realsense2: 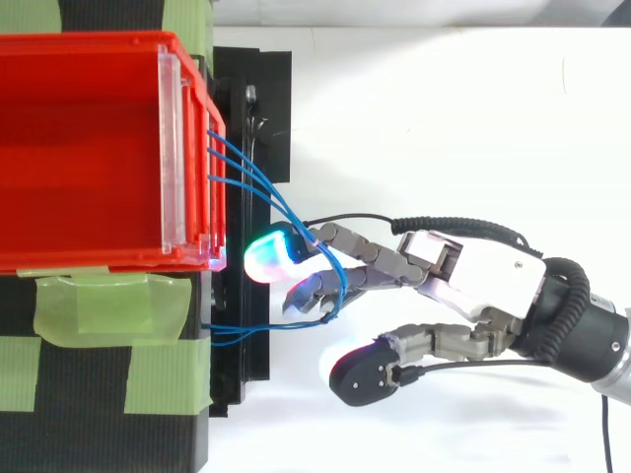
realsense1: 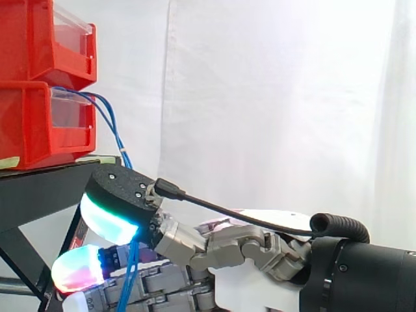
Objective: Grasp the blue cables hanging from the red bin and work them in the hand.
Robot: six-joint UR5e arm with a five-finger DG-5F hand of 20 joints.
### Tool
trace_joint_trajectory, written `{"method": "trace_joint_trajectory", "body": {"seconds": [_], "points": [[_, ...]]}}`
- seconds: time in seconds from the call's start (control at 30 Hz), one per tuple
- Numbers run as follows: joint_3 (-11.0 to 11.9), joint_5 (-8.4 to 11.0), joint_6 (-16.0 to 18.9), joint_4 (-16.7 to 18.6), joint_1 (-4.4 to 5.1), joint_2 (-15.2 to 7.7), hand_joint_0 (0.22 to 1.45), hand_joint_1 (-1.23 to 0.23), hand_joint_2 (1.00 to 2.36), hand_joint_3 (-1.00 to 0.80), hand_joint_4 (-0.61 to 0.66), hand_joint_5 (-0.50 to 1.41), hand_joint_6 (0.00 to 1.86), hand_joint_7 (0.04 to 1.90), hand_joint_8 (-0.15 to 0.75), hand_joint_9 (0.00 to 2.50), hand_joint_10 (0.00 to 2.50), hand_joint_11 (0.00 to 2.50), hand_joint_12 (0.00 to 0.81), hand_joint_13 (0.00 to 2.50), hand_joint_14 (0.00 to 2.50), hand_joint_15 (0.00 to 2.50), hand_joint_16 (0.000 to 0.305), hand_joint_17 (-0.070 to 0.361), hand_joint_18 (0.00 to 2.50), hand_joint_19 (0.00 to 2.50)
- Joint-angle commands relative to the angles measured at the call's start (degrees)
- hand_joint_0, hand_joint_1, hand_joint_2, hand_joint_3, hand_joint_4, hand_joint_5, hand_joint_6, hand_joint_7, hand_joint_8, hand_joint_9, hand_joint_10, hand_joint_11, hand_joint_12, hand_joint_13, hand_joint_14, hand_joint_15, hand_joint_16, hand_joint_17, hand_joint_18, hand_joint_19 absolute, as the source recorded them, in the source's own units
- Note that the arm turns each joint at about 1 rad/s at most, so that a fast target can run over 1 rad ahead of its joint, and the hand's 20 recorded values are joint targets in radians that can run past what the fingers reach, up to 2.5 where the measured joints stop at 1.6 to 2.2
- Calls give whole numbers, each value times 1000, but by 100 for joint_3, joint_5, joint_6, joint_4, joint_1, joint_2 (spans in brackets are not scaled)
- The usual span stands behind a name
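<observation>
Several thin blue cables (realsense2: 258, 185) leave the front of the lower red bin (realsense1: 29, 130) and hang down past the black stand's edge (realsense1: 109, 127). In the top view they bend round at my fingers and run back under the stand. My hand (realsense2: 473, 271) reaches in from the right, level with the stand's edge. The cables run across two of its fingers, a glowing green fingertip (realsense2: 274, 256) and a darker one below, which do not pinch them. The thumb (realsense2: 363, 374) stands apart from the cables. In the side view its pad (realsense1: 107, 218) hides part of them.
A second red bin (realsense1: 39, 39) sits stacked on the lower one. Both rest on the black stand (realsense1: 39, 192), which carries green tape strips (realsense2: 108, 305). A white curtain hangs behind.
</observation>
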Motion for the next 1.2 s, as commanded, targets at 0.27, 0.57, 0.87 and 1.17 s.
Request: {"method": "trace_joint_trajectory", "body": {"seconds": [0.27,0.57,0.87,1.17], "points": [[7,-35,54,-27,5,65,800,-563,1000,-1000,299,-25,12,880,377,781,12,1186,446,811,24,842,55,124,681,697],[7,-44,62,-45,5,74,820,-562,1000,-989,317,-4,11,890,358,961,39,1620,429,1141,19,1245,53,119,909,829],[-2,-175,194,-54,-21,74,827,-563,1000,-1000,290,-62,11,949,333,855,1119,1602,402,1313,2,1635,53,119,995,912],[-2,-263,247,-203,-4,302,829,-583,1000,-1000,206,-38,2,1191,321,718,2200,1534,375,1242,894,1494,52,118,1212,1289]]}}
